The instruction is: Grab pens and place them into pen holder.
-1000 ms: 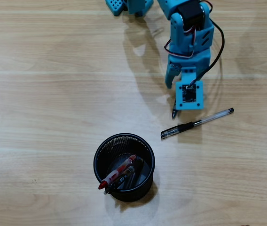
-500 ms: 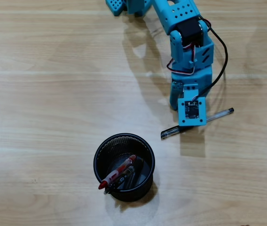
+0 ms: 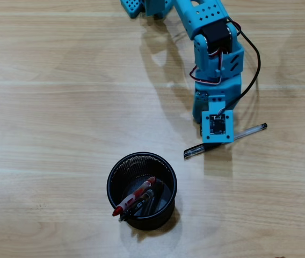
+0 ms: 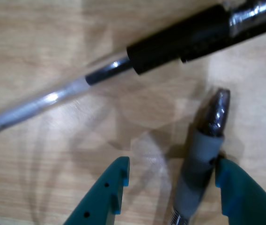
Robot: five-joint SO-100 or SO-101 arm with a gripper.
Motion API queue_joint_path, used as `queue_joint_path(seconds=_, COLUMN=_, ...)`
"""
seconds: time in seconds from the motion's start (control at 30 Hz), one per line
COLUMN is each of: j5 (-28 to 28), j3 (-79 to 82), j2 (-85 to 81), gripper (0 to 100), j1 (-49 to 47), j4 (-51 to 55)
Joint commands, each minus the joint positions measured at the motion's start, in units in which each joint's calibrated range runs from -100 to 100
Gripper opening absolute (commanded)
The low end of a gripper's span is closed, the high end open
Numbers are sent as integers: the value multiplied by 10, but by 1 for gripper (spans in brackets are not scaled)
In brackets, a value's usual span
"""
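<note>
In the overhead view my blue gripper (image 3: 217, 138) hangs low over a clear pen with a black grip (image 3: 249, 130) that lies slanted on the wooden table. The black mesh pen holder (image 3: 166, 173) stands nearer the front and holds a red pen (image 3: 135, 195) and some dark pens. In the wrist view the gripper (image 4: 172, 163) is open. A second pen with a grey grip and dark tip (image 4: 203, 150) lies between the jaws, touching the right finger (image 4: 238, 192), with a gap to the left finger (image 4: 109, 187). The clear pen (image 4: 180, 42) crosses above it.
The arm's base (image 3: 142, 6) sits at the table's far edge, with a black cable (image 3: 255, 64) looping on its right side. Bare wooden table (image 3: 45, 107) surrounds the holder.
</note>
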Motion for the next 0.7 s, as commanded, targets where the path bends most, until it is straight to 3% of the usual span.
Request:
queue_joint_path(seconds=0.0, j5=-2, j3=11, j2=-8, gripper=22, j1=-2, j4=48)
queue_joint_path(seconds=0.23, j5=-2, j3=23, j2=-25, gripper=21, j1=-2, j4=66)
queue_joint_path(seconds=0.67, j5=-2, j3=42, j2=-27, gripper=9, j1=-10, j4=69)
